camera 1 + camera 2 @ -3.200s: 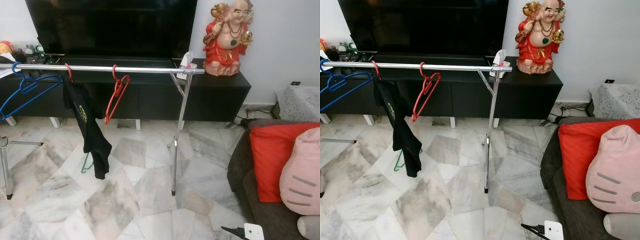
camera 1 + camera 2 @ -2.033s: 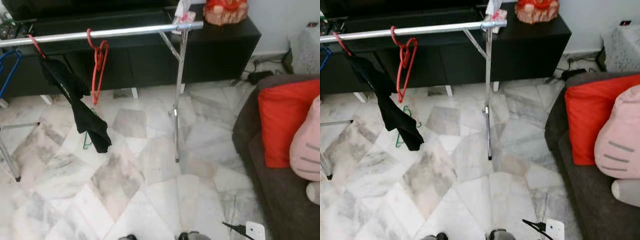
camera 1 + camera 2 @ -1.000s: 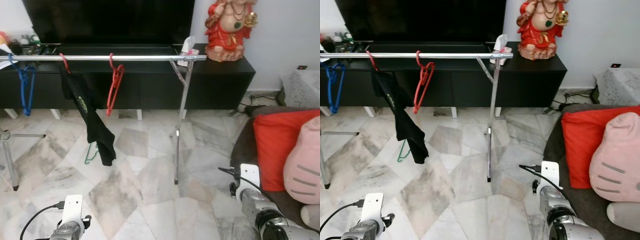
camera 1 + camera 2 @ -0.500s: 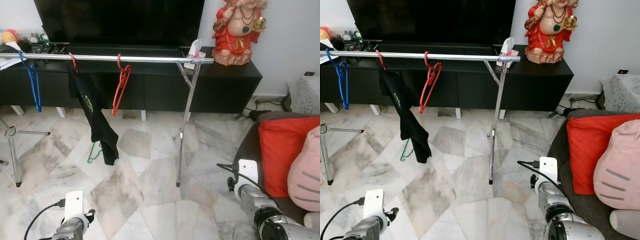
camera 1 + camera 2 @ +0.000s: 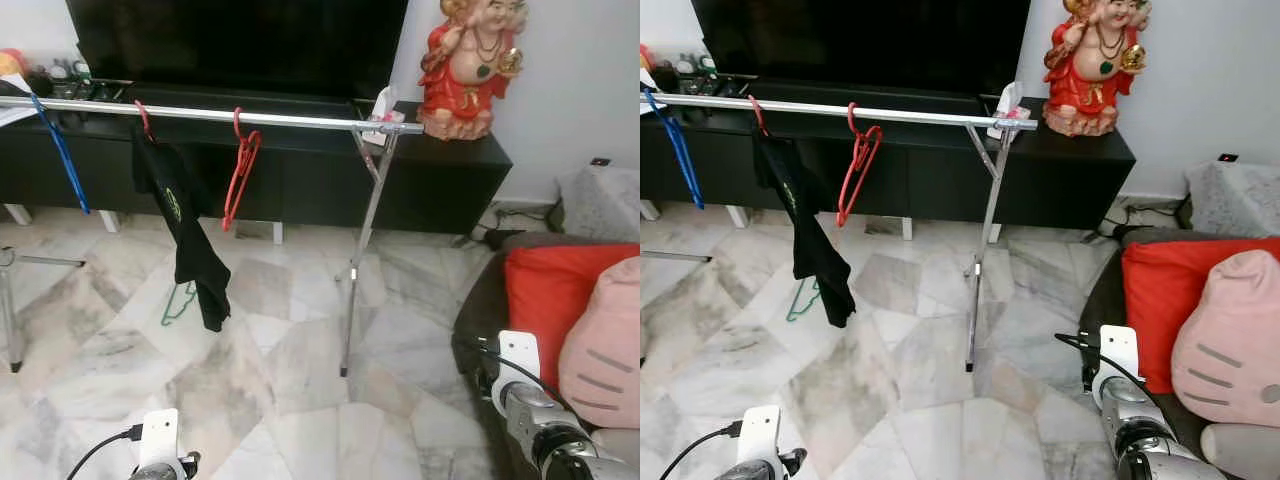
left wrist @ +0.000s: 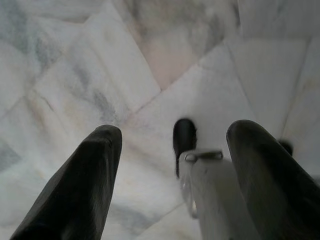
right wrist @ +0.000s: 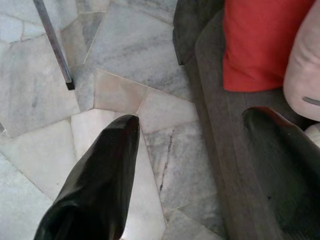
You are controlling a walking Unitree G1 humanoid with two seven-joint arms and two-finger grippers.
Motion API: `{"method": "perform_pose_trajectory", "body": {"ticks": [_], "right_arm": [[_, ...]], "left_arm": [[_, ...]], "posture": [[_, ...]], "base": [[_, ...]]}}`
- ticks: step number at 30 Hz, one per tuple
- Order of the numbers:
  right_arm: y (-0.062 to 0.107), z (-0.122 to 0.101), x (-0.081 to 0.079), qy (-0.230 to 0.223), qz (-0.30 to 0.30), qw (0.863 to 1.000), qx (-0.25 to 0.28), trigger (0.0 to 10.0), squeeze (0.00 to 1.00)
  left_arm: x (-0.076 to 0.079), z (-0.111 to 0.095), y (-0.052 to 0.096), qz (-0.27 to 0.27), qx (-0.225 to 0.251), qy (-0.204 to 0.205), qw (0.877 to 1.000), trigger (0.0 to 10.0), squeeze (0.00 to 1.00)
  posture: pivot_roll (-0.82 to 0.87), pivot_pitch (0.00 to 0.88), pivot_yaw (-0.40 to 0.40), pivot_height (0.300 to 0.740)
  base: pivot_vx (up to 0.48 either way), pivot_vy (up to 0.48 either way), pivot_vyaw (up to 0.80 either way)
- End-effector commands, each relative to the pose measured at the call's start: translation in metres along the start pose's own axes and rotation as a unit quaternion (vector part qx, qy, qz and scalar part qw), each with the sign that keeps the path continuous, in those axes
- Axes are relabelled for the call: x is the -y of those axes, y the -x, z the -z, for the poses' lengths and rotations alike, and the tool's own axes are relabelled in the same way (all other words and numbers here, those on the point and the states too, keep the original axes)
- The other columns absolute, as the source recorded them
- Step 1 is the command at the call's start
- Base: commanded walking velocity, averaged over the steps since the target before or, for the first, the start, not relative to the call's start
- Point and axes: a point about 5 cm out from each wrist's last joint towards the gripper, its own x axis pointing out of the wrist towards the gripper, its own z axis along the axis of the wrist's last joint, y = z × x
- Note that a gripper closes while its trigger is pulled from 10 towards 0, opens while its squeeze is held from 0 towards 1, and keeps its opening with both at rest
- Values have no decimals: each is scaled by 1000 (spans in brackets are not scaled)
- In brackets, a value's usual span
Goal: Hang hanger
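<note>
Red hanger (image 5: 240, 165) hangs on the steel rail (image 5: 210, 116) beside a black shirt (image 5: 185, 230), its yellow print unreadable. I see open marble floor (image 5: 290, 370) before it; both grippers' fingers (image 6: 75, 190) (image 7: 95, 185) spread wide, empty.

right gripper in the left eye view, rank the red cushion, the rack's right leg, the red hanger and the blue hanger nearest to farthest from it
From the right gripper, low at the right:
1. red cushion, just above it on the sofa.
2. rack's right leg, mid-floor to its left.
3. red hanger, on the rail.
4. blue hanger, at the rail's far left end.
</note>
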Motion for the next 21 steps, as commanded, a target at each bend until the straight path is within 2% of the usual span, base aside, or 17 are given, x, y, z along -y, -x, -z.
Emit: {"method": "perform_pose_trajectory", "body": {"ticks": [1,4,10,12,14,16,19,21], "right_arm": [[0,6,7,-21,-2,1000,-6,10000,0],[0,12,11,-9,8,1000,-22,10000,0],[3,46,20,-3,64,996,-64,10000,0],[8,78,17,-11,42,996,-79,10000,0],[12,97,14,-9,13,996,-85,10000,0],[13,103,11,-10,-1,996,-89,10000,0],[13,104,10,18,-12,995,-101,10000,0],[12,101,10,1,-9,995,-103,10000,0]], "left_arm": [[0,9,1,4,-20,-28,999,10000,0],[-2,14,1,9,-23,-47,999,10000,0],[-22,46,6,5,-37,-79,996,10000,0],[-30,77,14,8,-69,-62,996,10000,0],[-31,95,19,8,-95,-64,993,10000,0],[-31,100,20,7,-100,-62,993,10000,0],[-30,99,20,1,-96,-51,994,10000,0],[-30,94,19,-2,-86,-49,995,10000,0]], "posture": [[6,0,-132,740],[-3,0,-124,740],[-40,66,-84,740],[-48,98,-24,740],[-35,90,-18,740],[-33,90,-17,740],[-42,56,-22,740],[-55,33,-23,740]], "base": [[0,0,0],[0,0,0],[0,0,0],[0,0,0],[0,0,0],[0,0,0],[0,0,0],[0,0,0]]}}
